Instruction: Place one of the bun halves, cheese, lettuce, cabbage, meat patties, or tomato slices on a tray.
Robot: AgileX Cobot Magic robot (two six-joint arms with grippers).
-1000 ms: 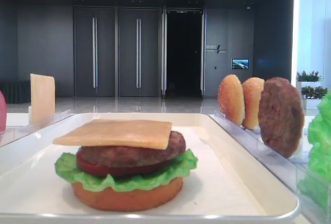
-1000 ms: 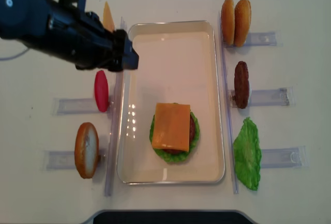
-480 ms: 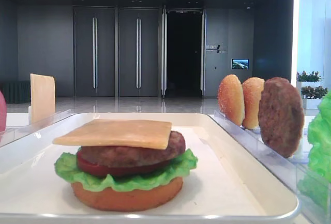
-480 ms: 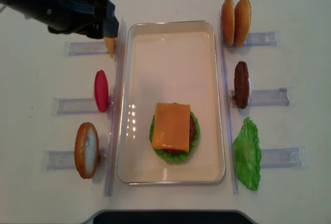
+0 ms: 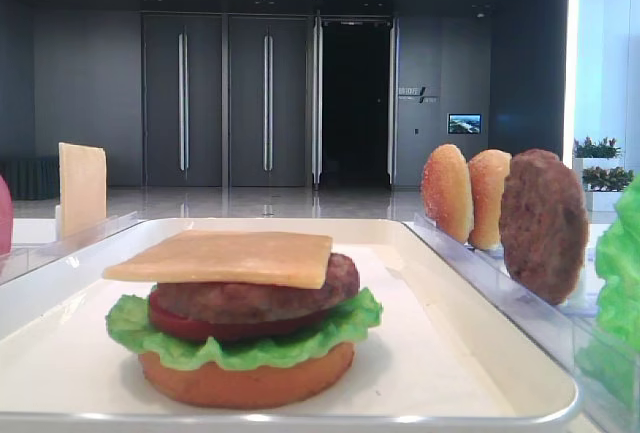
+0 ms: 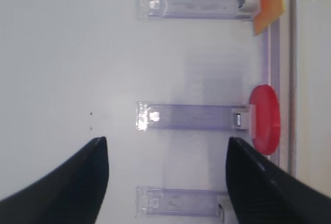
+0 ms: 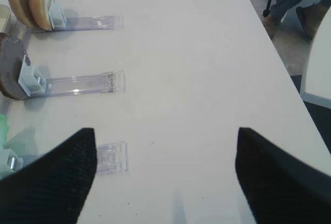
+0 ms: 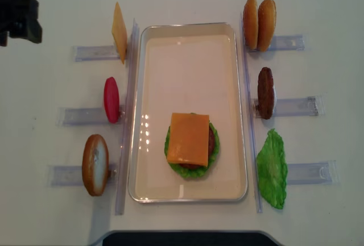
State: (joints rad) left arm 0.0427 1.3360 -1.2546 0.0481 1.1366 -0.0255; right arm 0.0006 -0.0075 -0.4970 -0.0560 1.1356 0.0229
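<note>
On the white tray sits a stack: bun half at the bottom, then lettuce, a tomato slice, a meat patty and cheese on top. My left gripper hangs open over bare table left of the racks, nothing between its fingers. Its arm shows at the top left corner of the overhead view. The right gripper is open above bare table right of the racks, and it holds nothing.
Clear racks flank the tray. On the left stand a spare cheese slice, a tomato slice and a bun half. On the right are two bun halves, a patty and lettuce.
The left arm has drawn back from beside the tray's upper left edge to the far top left corner, empty. The stack and racks are unchanged.
</note>
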